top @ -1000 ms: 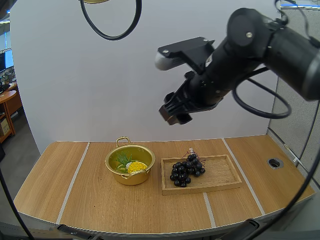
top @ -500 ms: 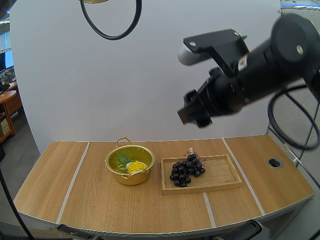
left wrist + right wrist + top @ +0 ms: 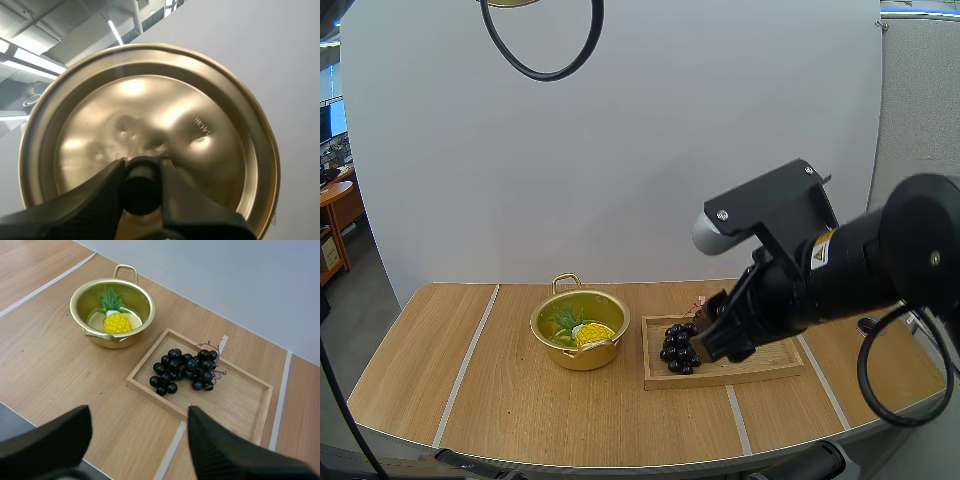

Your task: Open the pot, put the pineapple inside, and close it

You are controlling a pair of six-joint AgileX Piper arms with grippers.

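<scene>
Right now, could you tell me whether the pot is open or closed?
Open: the pot is uncovered, the pineapple sits inside, and the left gripper pinches the lid by its knob.

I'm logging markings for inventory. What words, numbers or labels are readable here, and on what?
"14CM", as best I can read it, turned sideways: stamped in the lid that the left gripper holds by its knob.
The yellow sticker on the right arm: too small to read.
No text visible on the pot, pineapple, grapes or wooden tray.
</scene>
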